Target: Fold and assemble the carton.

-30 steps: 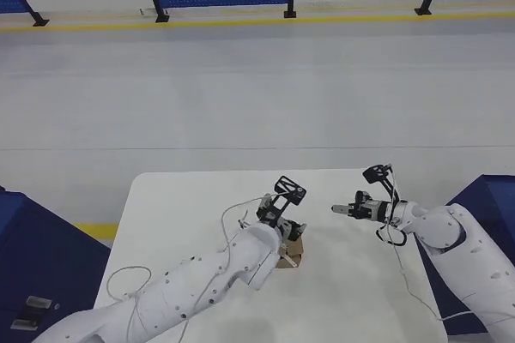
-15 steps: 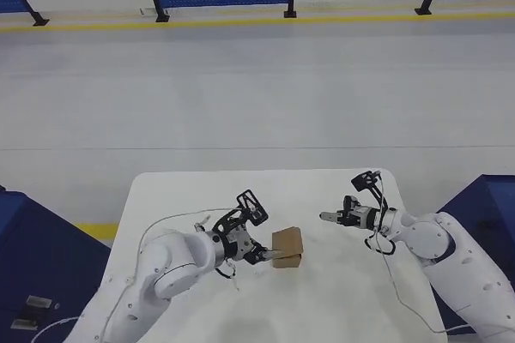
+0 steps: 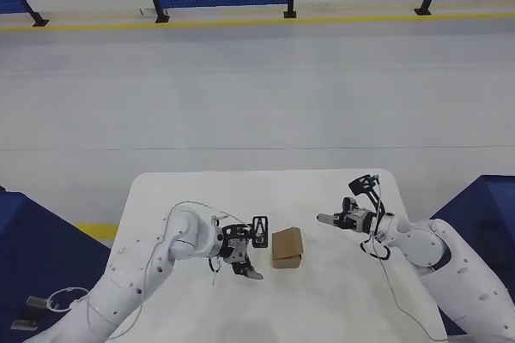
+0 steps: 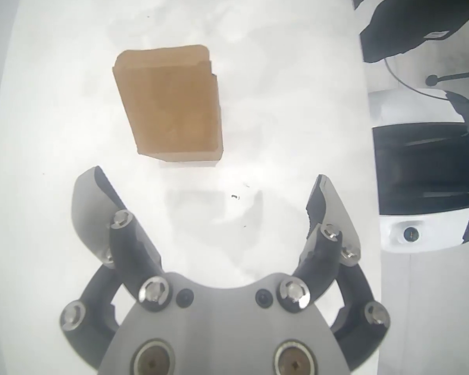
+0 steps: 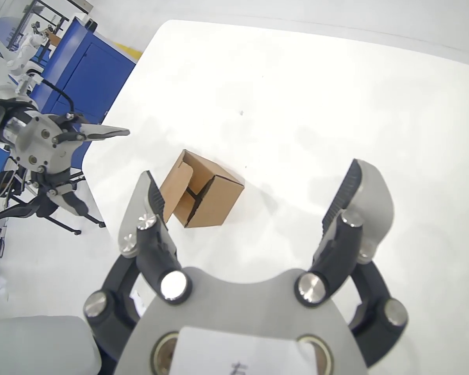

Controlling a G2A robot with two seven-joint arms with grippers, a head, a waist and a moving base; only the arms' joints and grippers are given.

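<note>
The carton (image 3: 287, 248) rests near the middle of the counter (image 3: 180, 193), free of both arms. From above, the left end effector (image 3: 256, 254) sits just beside it at 9 o'clock, jaws spread wide and holding nothing. The right end effector (image 3: 326, 219) hangs near it at about 2 o'clock, likewise spread and empty.

The body already stands up as a box. From the right wrist, the facing end has its inner flaps (image 5: 199, 201) turned in. The tuck lid (image 5: 176, 189) seems to stand out unclosed, though the angle makes that hard to confirm. I judge the task mostly done, with that lid left to push home.
</note>
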